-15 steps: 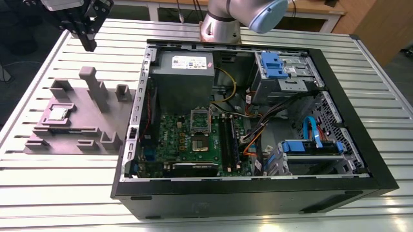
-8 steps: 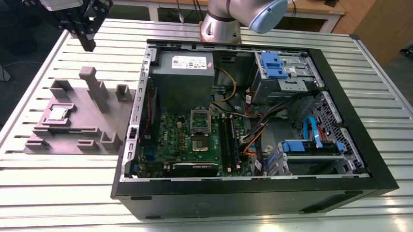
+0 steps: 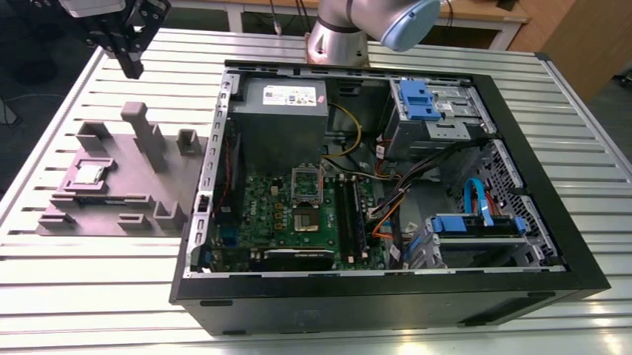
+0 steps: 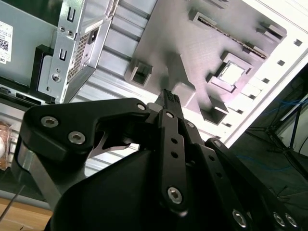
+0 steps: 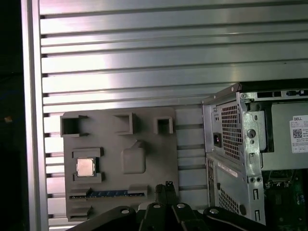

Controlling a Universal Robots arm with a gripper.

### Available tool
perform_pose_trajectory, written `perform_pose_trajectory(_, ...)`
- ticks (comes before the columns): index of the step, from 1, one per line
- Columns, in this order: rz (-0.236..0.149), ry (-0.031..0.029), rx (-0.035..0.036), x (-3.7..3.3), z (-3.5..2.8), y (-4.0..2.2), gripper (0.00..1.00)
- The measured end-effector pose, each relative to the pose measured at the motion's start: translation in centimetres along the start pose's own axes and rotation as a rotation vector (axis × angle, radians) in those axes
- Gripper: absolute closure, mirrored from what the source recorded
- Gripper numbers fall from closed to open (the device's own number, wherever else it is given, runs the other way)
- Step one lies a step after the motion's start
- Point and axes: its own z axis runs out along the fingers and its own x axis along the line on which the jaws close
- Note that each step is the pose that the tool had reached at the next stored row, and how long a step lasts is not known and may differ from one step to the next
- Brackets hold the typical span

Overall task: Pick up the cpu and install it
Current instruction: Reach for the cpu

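Exterior view: the gripper (image 3: pixel 132 66) hangs above the tabletop (image 3: pixel 99 281), at the exterior view's left of the open computer case (image 3: pixel 395 296).
Gripper state: in both wrist views the fingers (image 4: pixel 169 96) (image 5: pixel 166 187) are pressed together with nothing between them.
Cpu place: the cpu (image 3: pixel 89 174) sits in a square recess of the grey holder (image 3: pixel 148 214), outside the case and apart from the gripper.
Cpu lie: flat, metal face up, edges parallel to the holder's edges; it is square, so no side runs longer.
Cpu look: silvery-grey top with a tan rim, seen in both wrist views (image 4: pixel 232 72) (image 5: pixel 85 167).
Case: the green motherboard (image 3: pixel 296 214) lies inside.
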Motion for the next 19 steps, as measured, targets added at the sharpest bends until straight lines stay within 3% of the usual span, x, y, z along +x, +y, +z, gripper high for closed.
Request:
perform_pose_trajectory(7,0.000,0.0028,0.0002,0.71,0.07,-0.05,0.90)
perform_pose_trajectory(19,0.000,0.0059,0.0003,2.51,0.21,-0.20,0.90)
